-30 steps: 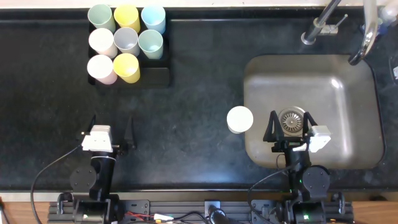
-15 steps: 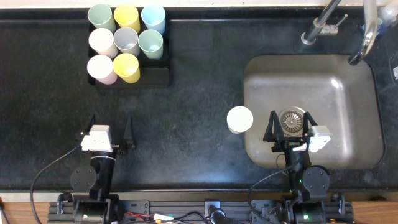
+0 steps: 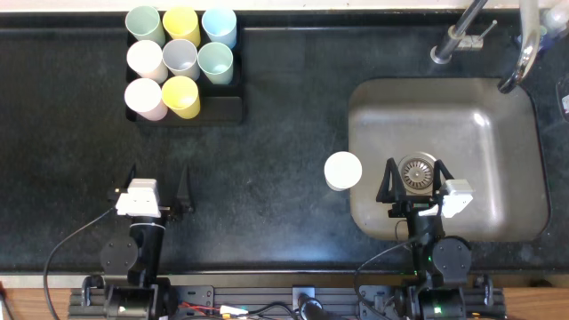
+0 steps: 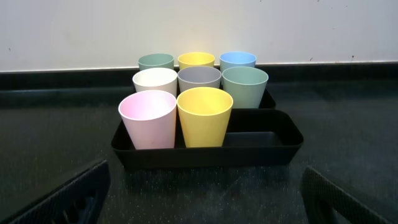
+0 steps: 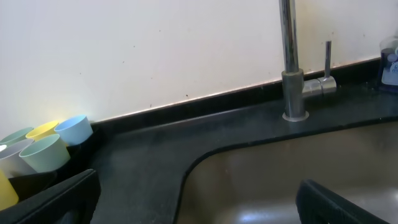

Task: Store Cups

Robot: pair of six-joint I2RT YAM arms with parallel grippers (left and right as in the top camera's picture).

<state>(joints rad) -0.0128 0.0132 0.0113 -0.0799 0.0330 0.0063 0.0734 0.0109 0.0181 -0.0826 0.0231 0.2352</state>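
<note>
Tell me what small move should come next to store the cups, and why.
Probably swing the right gripper toward the lone white cup on the counter beside the sink. It is the one cup outside the tray, it sits close to that arm, the gripper is open and empty, and the tray has one free corner slot.

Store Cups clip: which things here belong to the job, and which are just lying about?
Job: white cup loose on the counter; tray; stored cups in it.
Lying about: sink; faucet; drain.
</note>
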